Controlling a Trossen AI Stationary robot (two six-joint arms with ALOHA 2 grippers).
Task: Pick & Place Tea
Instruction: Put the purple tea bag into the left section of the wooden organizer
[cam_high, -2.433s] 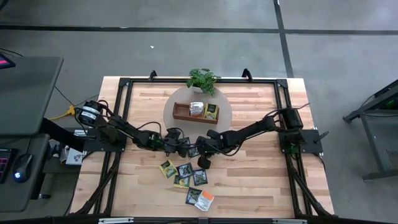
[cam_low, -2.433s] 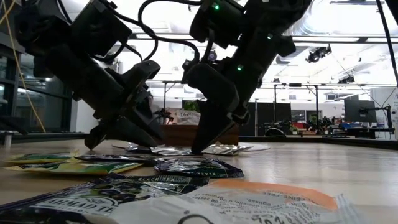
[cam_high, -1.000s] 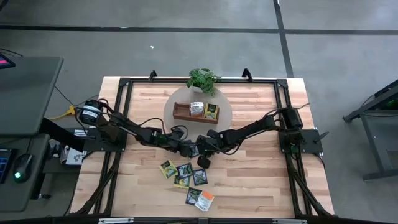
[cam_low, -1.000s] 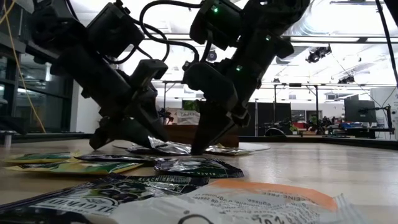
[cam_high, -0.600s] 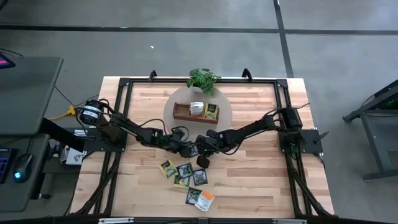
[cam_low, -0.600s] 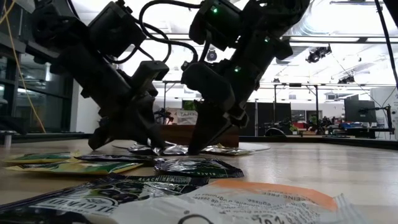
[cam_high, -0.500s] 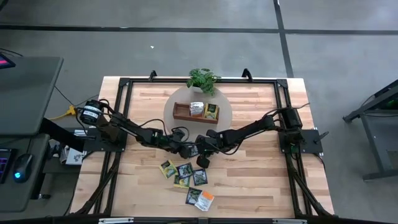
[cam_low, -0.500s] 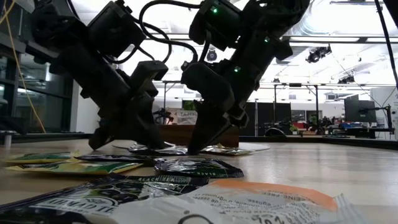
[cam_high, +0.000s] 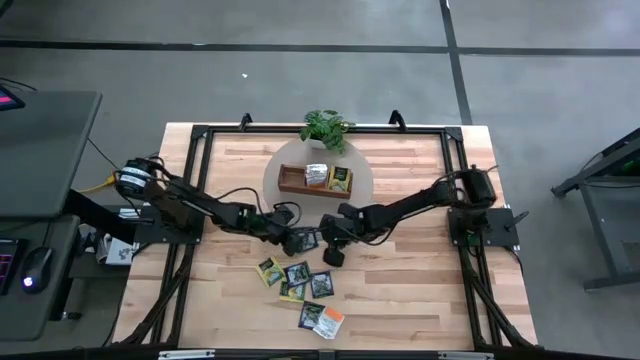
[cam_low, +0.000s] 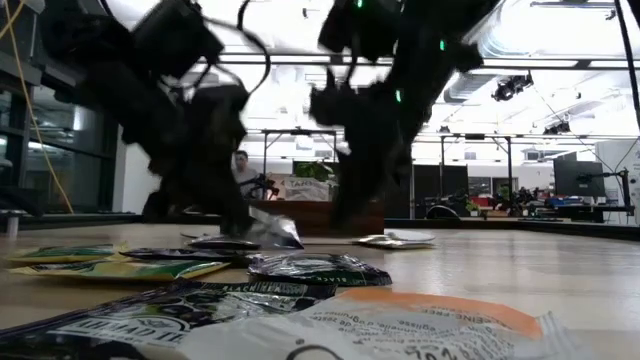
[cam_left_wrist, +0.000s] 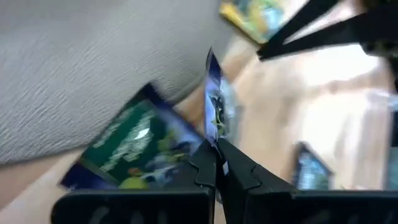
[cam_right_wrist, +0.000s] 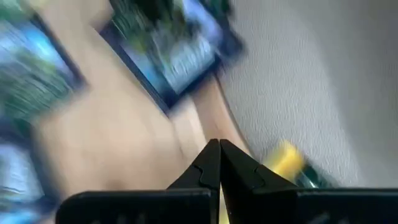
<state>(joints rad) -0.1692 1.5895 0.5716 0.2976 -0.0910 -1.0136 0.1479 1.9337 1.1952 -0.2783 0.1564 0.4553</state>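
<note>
Two arms meet mid-tabletop (cam_high: 420, 290) in the high view: left end effector (cam_high: 303, 240) and right end effector (cam_high: 335, 243) close together, just short of the round grey mat (cam_high: 290, 160) that carries the wooden tray (cam_high: 290, 184), which already holds two sachets; potted plant (cam_high: 325, 128) behind it. Loose tea sachets (cam_high: 297, 275) lie clustered nearer the front edge, an orange one (cam_high: 331, 321) farthest forward. Low view: both arms dark and smeared; a silvery sachet (cam_low: 268, 230) sits tipped up off the wood beneath the left arm, others flat in front. Left wrist view: fingers pressed together on the edge of a thin sachet (cam_left_wrist: 212, 106) standing on end (a corner pinch, by the look of it); a dark blue-green sachet (cam_left_wrist: 134, 149) lies beside it at the mat's edge. Right wrist view: fingers fully closed, nothing between them, a blue sachet (cam_right_wrist: 177, 50) flat beyond the tips. Risk, as I judge it: so slight a hold could let the sachet slip or swing during the carry, and the neighbouring arm could clip it.
</note>
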